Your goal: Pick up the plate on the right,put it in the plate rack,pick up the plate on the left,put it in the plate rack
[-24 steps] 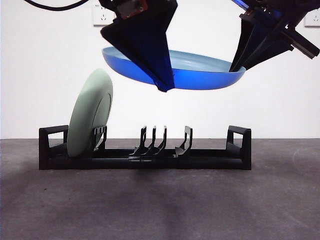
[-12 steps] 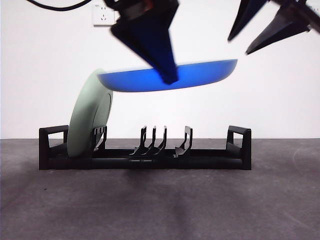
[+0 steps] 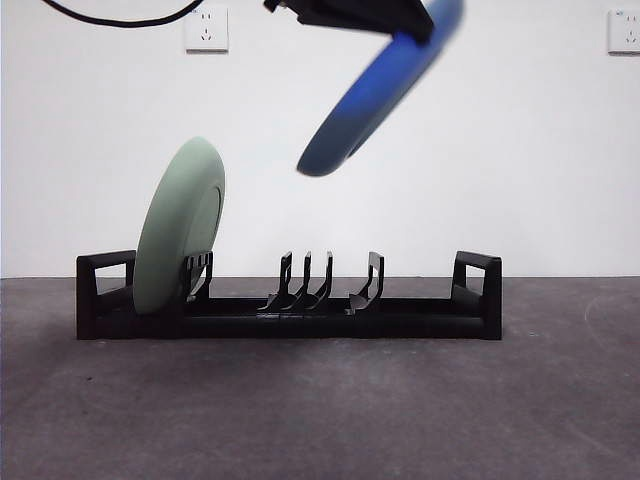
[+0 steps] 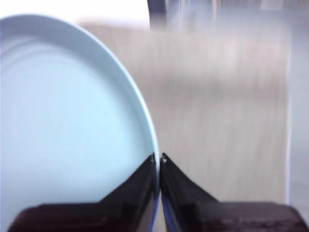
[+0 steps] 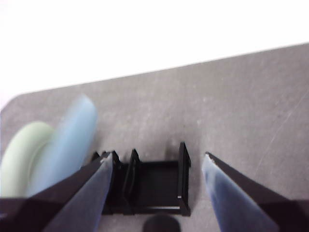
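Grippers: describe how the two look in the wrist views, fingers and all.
The left gripper has two black fingers that taper to thin tips from a wide dark base. The right gripper has black wedge-shaped fingers whose flat inner faces look pale blue-grey. No cables or markings show in either wrist view.

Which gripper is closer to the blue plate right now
Left. The left gripper is shut on the blue plate at its rim, holding it tilted above the rack. The right gripper is open and apart from the plate.
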`<state>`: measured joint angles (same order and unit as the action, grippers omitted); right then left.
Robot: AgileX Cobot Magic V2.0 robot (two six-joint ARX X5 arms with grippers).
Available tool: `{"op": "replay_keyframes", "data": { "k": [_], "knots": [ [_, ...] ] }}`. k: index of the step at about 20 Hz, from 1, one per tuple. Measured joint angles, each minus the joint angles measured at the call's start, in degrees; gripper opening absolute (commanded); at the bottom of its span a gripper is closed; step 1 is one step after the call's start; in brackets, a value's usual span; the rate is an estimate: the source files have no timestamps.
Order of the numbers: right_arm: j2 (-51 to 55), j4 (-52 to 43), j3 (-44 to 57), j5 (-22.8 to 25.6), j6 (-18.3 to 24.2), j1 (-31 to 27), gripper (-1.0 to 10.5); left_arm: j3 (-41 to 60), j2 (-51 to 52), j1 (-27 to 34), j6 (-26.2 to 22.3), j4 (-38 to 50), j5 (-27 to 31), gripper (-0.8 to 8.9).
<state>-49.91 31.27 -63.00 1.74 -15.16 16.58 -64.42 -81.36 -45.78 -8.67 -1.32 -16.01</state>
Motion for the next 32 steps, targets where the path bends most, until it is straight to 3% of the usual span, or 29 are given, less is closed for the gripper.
{"op": "replay_keyframes", "data": {
  "k": [7, 15, 20, 32],
  "knots": [
    [1.07, 0.02, 0.0, -0.02, 0.0, -0.04, 3.1, 0.0, -1.27, 8.74, 15.96, 15.45, -9.88, -0.09],
    [1.07, 0.02, 0.0, -0.02, -0.02, -0.04, 3.1, 0.0, -7.82, 14.08, 29.88, 26.12, -14.75, -0.09],
    [1.07, 0.07, 0.0, -0.02, -0.02, -0.04, 3.1, 0.0, -11.28, 15.15, 34.27, 29.51, -16.48, -0.09],
    [1.07, 0.9, 0.0, -0.04, -0.02, -0.04, 3.1, 0.0, -12.31, 15.54, 36.52, 32.13, -17.18, -0.1]
  ]
}}
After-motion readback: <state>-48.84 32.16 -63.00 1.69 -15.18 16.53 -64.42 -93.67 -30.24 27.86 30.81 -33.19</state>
